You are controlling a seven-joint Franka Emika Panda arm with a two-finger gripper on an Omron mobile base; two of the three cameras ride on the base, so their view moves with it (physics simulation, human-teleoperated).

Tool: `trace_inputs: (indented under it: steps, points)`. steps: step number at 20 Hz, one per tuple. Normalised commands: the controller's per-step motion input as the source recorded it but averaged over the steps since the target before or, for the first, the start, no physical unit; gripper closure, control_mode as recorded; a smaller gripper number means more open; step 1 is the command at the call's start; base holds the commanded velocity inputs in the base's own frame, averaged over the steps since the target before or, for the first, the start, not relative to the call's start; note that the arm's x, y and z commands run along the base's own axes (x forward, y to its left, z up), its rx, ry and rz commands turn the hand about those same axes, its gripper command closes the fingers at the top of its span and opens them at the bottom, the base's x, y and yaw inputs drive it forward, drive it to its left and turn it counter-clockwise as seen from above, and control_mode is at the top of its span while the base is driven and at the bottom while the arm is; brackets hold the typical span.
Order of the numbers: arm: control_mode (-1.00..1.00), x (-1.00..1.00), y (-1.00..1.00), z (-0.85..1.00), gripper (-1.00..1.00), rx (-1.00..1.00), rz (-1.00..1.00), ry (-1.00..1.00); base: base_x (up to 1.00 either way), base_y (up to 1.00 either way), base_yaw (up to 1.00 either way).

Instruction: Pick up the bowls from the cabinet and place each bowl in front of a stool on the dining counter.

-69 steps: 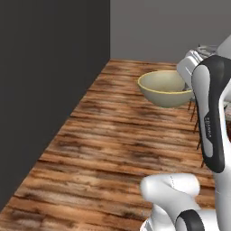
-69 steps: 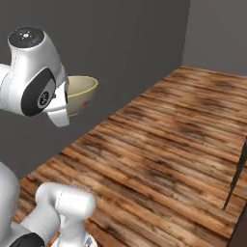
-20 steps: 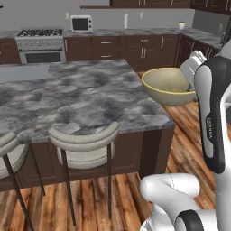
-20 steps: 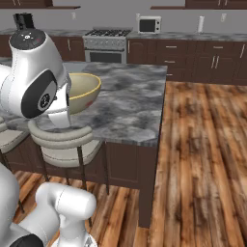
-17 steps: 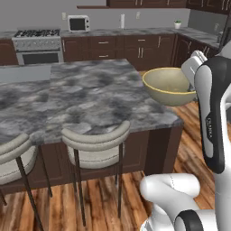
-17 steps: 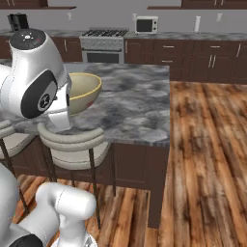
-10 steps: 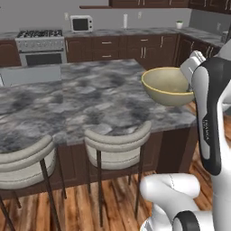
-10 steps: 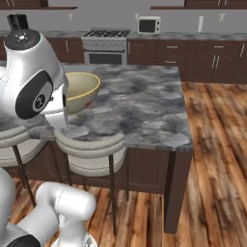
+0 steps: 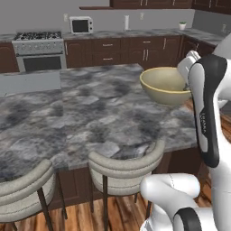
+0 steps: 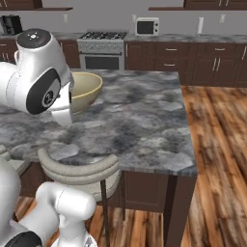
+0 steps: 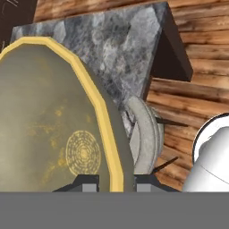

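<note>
The olive-tan bowl [image 9: 164,83] with its yellowish rim hangs upright just above the right end of the marbled dining counter [image 9: 90,108]. My gripper [image 11: 117,181] is shut on the bowl [image 11: 53,125] at its rim, one fingertip inside and one outside. In the right base view the bowl [image 10: 84,87] shows behind my white arm, over the counter [image 10: 140,116]. A pale stool [image 9: 124,164] stands at the counter's near edge, roughly below the bowl, and a second stool [image 9: 22,189] stands to its left. The other bowl is out of view.
A stove [image 9: 38,49], a microwave [image 9: 81,25] and dark low cabinets line the back wall. A grey block [image 9: 29,83] sits on the counter's far left. Wood floor [image 10: 217,159] lies to the right of the counter's end.
The base has driven from a dark wall to the dining counter, so the whole scene changed; counter and stools slid rightward in the left base view. The bowl stays held in the gripper.
</note>
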Motion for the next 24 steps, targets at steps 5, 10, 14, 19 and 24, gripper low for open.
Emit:
trace_inputs:
  steps: [5,10,14,19,24]
  points:
    - [-1.00,1.00,0.45,-0.81,1.00,-0.02,-0.02,0.04,0.00,0.00,0.00]
    - [-1.00,1.00,0.33,-1.00,1.00,0.00,0.00,0.11,0.00,0.00,0.00]
    - [-1.00,1.00,0.15,-0.92,1.00,0.00,0.00,0.10,0.00,0.00,0.00]
    - [-1.00,0.96,0.04,-0.80,1.00,0.01,0.02,0.28,0.00,0.00,0.00]
    - [-1.00,1.00,0.12,-0.93,1.00,0.01,0.10,0.11,0.00,0.00,0.00]
